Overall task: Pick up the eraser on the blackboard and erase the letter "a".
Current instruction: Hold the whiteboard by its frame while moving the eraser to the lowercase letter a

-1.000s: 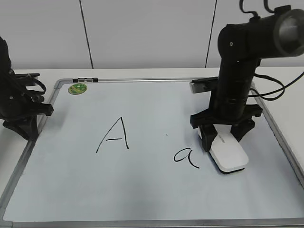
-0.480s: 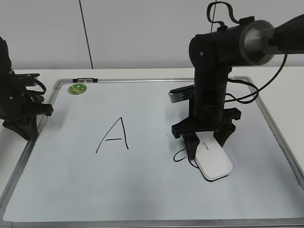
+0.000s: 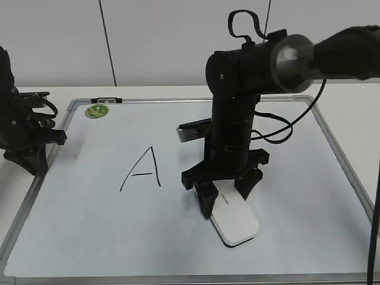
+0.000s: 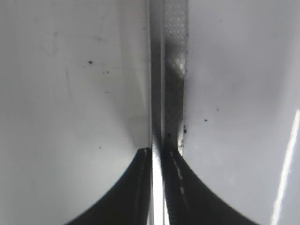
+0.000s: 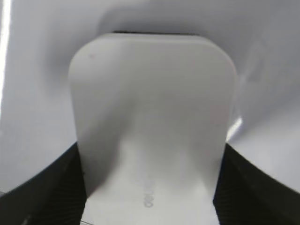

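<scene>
The white eraser [image 3: 236, 224] lies flat on the blackboard [image 3: 89, 231], right of the board's middle and towards its front edge. My right gripper [image 3: 227, 199] is shut on the eraser's rear half, fingers on both long sides; in the right wrist view the eraser [image 5: 150, 108] fills the space between the dark fingers of the gripper [image 5: 150, 187]. No letter "a" shows; the gripper and eraser cover where it stood. My left gripper [image 3: 32, 159] stands at the board's left frame, its jaws closed on the frame [image 4: 171, 70] in the left wrist view [image 4: 157, 159].
A taller capital "A" [image 3: 142, 171] is written left of the eraser. A round green sticker [image 3: 97, 110] sits at the board's far left corner. The right arm's cables [image 3: 279, 127] hang over the board's right part.
My right gripper has slid the eraser to the left and slightly forward, across the spot where the "a" was written. The "a" no longer shows. The left arm has not moved.
</scene>
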Robot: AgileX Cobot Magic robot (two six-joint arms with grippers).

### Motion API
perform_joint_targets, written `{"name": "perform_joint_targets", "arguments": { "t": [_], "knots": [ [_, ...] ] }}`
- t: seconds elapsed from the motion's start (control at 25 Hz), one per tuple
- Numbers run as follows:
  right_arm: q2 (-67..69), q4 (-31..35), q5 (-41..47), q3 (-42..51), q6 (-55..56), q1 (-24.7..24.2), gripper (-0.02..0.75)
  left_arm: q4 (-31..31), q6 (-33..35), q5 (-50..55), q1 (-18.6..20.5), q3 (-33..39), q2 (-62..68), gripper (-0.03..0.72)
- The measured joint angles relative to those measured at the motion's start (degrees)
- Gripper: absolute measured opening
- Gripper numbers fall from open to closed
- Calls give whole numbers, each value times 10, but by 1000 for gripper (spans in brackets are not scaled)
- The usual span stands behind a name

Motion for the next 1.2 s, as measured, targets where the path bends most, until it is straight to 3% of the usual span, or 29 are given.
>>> {"name": "perform_joint_targets", "arguments": {
  "t": [0.28, 0.44, 0.72, 0.96, 1.2],
  "knots": [
    [12, 24, 2, -56, -21, 6, 525, -1, 0, 0, 0, 0, 0, 68],
    [3, 6, 2, -107, -19, 8, 525, -1, 0, 0, 0, 0, 0, 68],
    [-39, -176, 4, -140, 71, -3, 525, -1, 0, 0, 0, 0, 0, 68],
    [-40, -167, 4, -124, 80, -46, 525, -1, 0, 0, 0, 0, 0, 68],
    [-20, -138, 4, -82, 67, -52, 525, -1, 0, 0, 0, 0, 0, 68]
  ]
}}
